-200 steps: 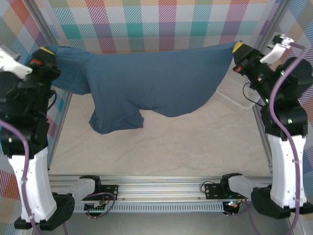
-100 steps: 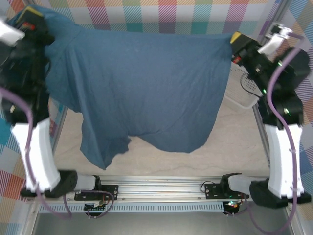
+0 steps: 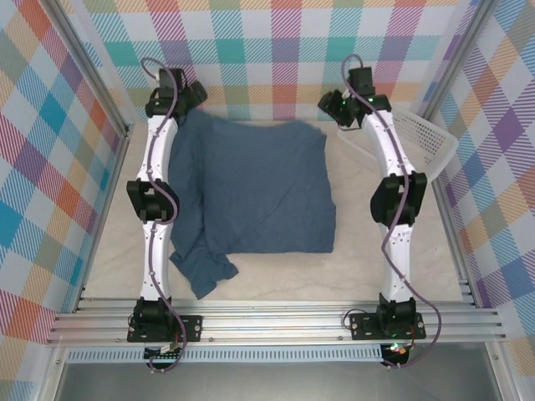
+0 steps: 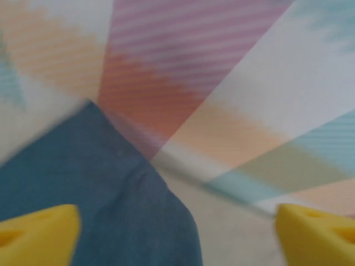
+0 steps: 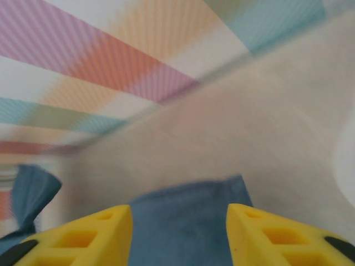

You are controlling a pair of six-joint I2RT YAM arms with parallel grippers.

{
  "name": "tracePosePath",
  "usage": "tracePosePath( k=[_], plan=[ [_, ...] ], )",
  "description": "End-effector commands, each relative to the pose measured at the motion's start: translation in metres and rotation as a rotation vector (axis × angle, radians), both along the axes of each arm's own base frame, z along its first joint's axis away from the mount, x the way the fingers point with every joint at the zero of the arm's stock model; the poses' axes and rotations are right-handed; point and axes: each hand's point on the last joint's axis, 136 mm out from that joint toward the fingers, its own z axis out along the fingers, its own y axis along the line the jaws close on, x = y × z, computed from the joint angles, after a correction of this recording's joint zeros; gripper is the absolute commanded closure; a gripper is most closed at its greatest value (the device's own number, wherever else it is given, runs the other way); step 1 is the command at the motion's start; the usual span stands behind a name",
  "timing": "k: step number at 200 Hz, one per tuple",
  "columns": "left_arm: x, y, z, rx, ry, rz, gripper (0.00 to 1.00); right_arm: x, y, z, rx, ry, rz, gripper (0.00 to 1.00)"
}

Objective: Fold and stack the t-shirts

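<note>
A: So, where's the t-shirt (image 3: 251, 192)?

B: Flat on the table (image 3: 284, 276), centre-left. The body is spread roughly square, and one sleeve (image 3: 205, 271) is bunched and pokes out toward the near left. The far edge is close to the checked wall (image 3: 267, 50).

A: Anything in the way?

B: The left arm (image 3: 155, 200) is stretched out along the shirt's left edge and covers it from above, so that side's outline is hidden. The right arm (image 3: 393, 196) runs down the right side, apart from the cloth. A white basket (image 3: 430, 138) sits in the far right corner, just right of that arm and close to the shirt's far-right corner. A metal rail (image 3: 276, 322) crosses the near edge.

A: Grippers?

B: The left gripper (image 3: 195, 92) is over the shirt's far-left corner. Wrist view shows its fingers (image 4: 36, 233) wide apart with nothing between them and the cloth corner below. The right gripper (image 3: 328, 109) is by the far-right corner. It's parted too, and blue cloth shows in the gap. Can't tell whether the pads touch it.

A: Unclear bits?

B: Both wrist views are blurred, and the fingertips are cut off at the bottom of the frame. A blue scrap (image 5: 33, 191) is at the left of the right wrist view; can't tell which part of the shirt it is. The pale smear at that view's right edge is unreadable. From above, the gripper fingers are too small to make out.
</note>
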Motion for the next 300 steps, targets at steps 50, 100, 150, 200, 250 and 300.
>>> tracePosePath(
  k=[50,100,150,200,250,300],
  plan=[
    [-0.172,0.009,0.021,-0.061,0.255,0.139,0.08,-0.137,0.045,-0.022,-0.010,0.110,0.136,0.48],
    [-0.262,-0.004,-0.078,-0.304,0.560,0.160,0.19,-0.212,0.090,-0.098,0.035,0.302,0.233,0.51],
    [-0.270,0.003,-0.163,-0.320,0.735,0.210,0.44,-0.212,0.082,-0.174,-0.062,0.481,0.227,0.54],
    [-0.249,0.032,-0.198,-0.232,0.802,0.188,0.49,-0.179,0.030,-0.220,-0.220,0.653,0.136,0.55],
    [-0.168,0.036,-0.191,-0.193,0.688,0.090,0.41,-0.108,-0.016,-0.220,-0.249,0.616,0.099,0.53],
    [-0.138,0.041,-0.124,-0.094,0.547,0.088,0.33,-0.073,0.028,-0.148,-0.171,0.396,0.245,0.47]
  ],
)
